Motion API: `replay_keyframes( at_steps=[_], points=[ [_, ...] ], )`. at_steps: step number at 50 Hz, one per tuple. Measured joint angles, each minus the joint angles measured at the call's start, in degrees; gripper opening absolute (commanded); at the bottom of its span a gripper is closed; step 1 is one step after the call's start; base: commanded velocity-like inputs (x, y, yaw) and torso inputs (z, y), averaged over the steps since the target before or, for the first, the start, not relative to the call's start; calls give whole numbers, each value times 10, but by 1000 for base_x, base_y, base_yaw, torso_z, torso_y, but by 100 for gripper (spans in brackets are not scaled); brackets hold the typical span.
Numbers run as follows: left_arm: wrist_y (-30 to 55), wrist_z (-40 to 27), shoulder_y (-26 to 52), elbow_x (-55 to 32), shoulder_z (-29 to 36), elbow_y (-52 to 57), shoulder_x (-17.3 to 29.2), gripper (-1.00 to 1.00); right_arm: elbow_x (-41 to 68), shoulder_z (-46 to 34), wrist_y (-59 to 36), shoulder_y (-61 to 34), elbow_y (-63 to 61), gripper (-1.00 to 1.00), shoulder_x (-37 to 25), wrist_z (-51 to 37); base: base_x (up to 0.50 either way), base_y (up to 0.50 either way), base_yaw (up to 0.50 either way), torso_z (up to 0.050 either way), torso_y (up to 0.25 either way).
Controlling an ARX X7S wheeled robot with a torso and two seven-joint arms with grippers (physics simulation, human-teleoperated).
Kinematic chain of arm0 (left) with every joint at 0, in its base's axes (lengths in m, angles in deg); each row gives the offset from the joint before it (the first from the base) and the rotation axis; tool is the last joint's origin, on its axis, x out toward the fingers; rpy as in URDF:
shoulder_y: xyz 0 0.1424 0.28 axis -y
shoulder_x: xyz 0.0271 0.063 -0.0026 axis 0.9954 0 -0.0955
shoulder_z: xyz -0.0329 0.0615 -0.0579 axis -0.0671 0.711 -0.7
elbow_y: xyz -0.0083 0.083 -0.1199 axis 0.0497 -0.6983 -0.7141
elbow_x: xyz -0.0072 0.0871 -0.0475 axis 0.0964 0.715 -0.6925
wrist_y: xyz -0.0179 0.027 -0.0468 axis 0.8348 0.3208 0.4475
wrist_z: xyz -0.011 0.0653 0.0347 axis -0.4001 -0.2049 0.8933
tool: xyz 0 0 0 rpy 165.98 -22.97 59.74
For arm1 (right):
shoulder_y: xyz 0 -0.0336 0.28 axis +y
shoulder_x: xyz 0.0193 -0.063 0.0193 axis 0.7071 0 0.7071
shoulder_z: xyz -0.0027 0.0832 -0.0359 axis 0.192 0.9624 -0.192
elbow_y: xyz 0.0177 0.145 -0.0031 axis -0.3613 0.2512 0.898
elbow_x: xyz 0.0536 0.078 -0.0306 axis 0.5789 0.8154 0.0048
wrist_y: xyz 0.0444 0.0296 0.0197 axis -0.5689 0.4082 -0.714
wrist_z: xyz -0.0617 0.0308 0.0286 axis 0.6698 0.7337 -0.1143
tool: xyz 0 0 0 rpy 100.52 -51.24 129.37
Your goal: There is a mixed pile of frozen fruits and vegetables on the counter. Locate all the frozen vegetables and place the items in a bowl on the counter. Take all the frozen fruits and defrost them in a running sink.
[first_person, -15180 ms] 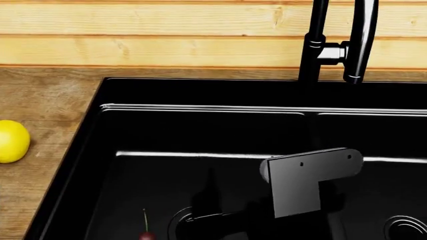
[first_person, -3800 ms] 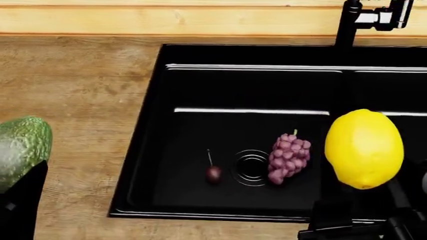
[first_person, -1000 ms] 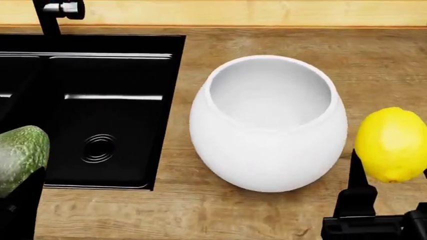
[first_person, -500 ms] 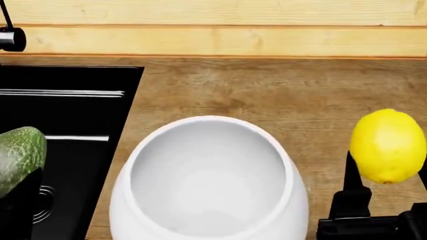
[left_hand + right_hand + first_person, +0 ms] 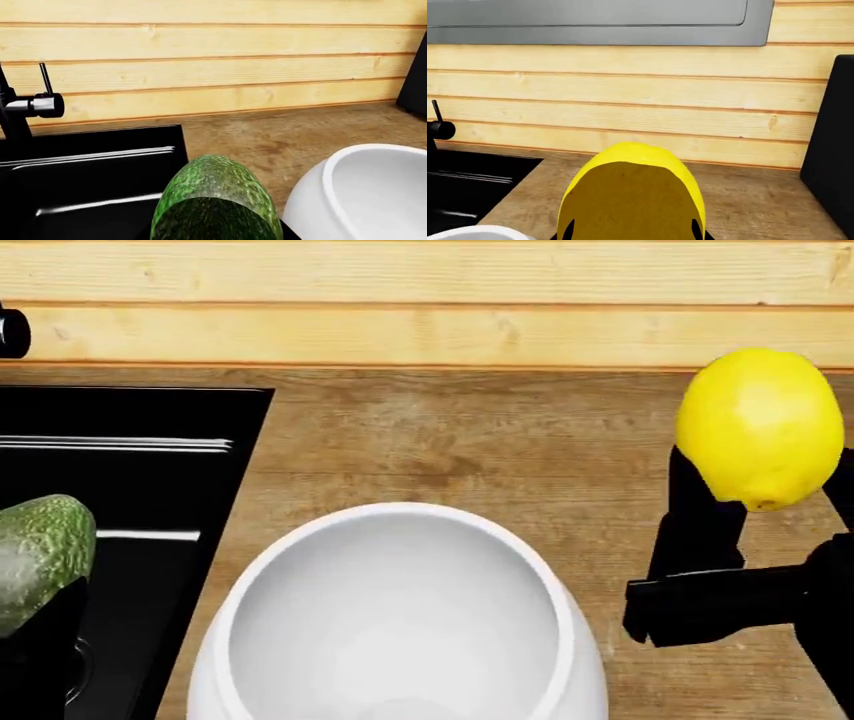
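The large glossy white round-bellied bowl (image 5: pixel 394 625) stands on the light brown wood-grain table (image 5: pixel 454 445) just beside the glossy black rectangular sink (image 5: pixel 114 490), and what shows of its inside is empty, so by these pictures no vegetable has been put into it yet. Both remaining pieces are off the table and in the robot's grasp: the bumpy dark green avocado (image 5: pixel 40 560) is held by the left gripper (image 5: pixel 34 640) over the sink's near basin, close to the bowl's side, and the smooth yellow lemon (image 5: pixel 758 425) is held up by the right gripper (image 5: pixel 747 510) above bare table, well to the bowl's other side. The cherry and the grape bunch are not in view here, and no water can be seen at the black faucet (image 5: pixel 23 107), so whether the fruit half of the job is settled cannot be told. What looks left is at least to bring each held piece to its place and let it go. The right gripper's dark fingers (image 5: pixel 701 515) are clenched on the lemon's lower half, one on each side. The left gripper's fingers are mostly hidden under the avocado, which sits wedged upright in them, so they are judged closed around it.
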Motion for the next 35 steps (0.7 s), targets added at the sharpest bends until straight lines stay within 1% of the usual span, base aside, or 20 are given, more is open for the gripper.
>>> replay_keyframes(
  at_steps=[6,11,15,25,35],
  points=[
    [2,-2,-1,-3,-4,0,-5,-100,111,-73,-34,-133,40,-100,2,-37,0,0,0,0,0],
    [5,-3,0,-5,-7,0,-7,-100,195,-138,-60,-228,70,-100,23,-67,0,0,0,0,0],
    [6,-3,-1,-6,-9,0,-8,-100,247,-183,-74,-284,84,-100,43,-88,0,0,0,0,0],
    [6,-2,-9,-1,-10,0,-4,-100,338,-273,-87,-364,107,-100,96,-130,0,0,0,0,1],
    [6,3,-15,5,-11,0,7,-100,375,-330,-86,-389,118,-100,139,-153,0,0,0,1,0]
  ],
)
